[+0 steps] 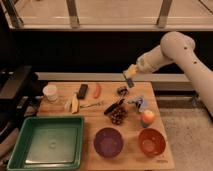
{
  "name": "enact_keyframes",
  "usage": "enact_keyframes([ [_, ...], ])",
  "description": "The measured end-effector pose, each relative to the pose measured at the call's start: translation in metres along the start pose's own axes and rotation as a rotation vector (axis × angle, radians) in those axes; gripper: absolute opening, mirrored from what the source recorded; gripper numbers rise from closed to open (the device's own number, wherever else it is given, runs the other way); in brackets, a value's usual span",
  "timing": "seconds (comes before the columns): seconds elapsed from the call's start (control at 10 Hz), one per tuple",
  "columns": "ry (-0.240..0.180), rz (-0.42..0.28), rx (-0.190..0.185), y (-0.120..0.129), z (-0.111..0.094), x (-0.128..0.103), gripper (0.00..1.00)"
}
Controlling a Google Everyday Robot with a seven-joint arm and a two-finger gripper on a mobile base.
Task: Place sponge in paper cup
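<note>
The paper cup (50,92) is small and white and stands at the table's far left. A small light blue piece, which seems to be the sponge (138,102), lies on the table right of centre, just behind the apple (147,117). My gripper (129,80) hangs from the white arm (170,52) that reaches in from the right. It is above the table's back edge, up and a little left of the sponge and far right of the cup. It touches neither.
A green tray (15,150) fills the front left. A purple bowl (108,141) and an orange bowl (151,141) stand at the front. Grapes (117,116), a dark utensil (114,106), a dark block (82,91), a red-orange piece (96,90) and a banana (74,104) lie mid-table.
</note>
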Motion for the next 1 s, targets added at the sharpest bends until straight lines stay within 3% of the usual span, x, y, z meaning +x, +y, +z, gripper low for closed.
enact_keyframes([
  [0.2, -0.022, -0.104, 0.024, -0.02, 0.025, 0.024, 0.0],
  [0.3, -0.041, -0.182, 0.049, -0.038, 0.044, 0.038, 0.0],
  [0.6, -0.067, -0.32, 0.118, -0.077, 0.082, 0.062, 0.0],
  [1.0, -0.068, -0.338, 0.126, -0.083, 0.087, 0.064, 0.0],
])
